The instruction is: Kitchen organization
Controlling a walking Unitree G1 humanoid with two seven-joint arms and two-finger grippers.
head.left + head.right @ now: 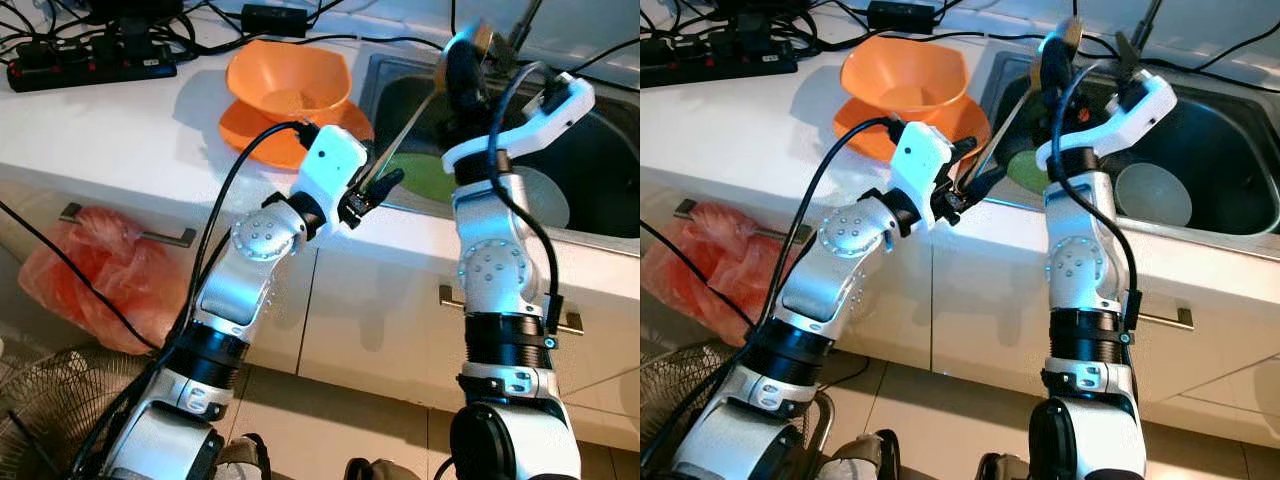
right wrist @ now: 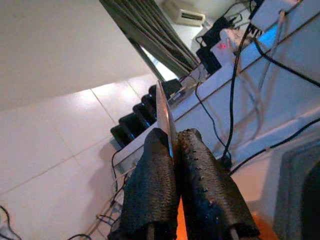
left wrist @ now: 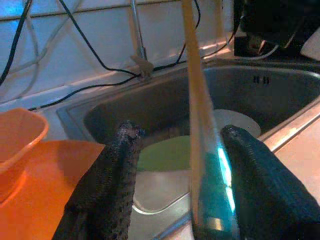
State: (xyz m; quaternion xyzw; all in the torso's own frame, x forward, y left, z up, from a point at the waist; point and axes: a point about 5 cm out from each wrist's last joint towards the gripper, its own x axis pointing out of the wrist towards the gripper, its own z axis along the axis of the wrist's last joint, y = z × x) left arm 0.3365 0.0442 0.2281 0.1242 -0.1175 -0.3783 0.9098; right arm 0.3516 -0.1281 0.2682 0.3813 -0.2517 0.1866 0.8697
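Note:
A long wooden spatula [image 1: 410, 130] slants up over the sink's [image 1: 600, 150] left rim. My right gripper [image 1: 465, 60] is raised above the sink and shut on the spatula's flat upper end, which shows as a thin blade [image 2: 162, 112] between its pressed fingers. My left gripper [image 1: 380, 185] is at the counter edge by the sink, open around the lower handle [image 3: 197, 115]. The handle lies against one finger [image 3: 250, 165], with a gap to the other finger [image 3: 112, 170]. The handle's lowest end looks teal and shiny.
An orange bowl [image 1: 290, 80] stands on an orange plate [image 1: 245, 130] left of the sink. A green plate [image 1: 425, 175] and a white dish [image 1: 1152, 195] lie in the sink. A power strip [image 1: 90, 65] with cables sits at the back. A red bag [image 1: 100, 270] hangs below, above a fan [image 1: 50, 400].

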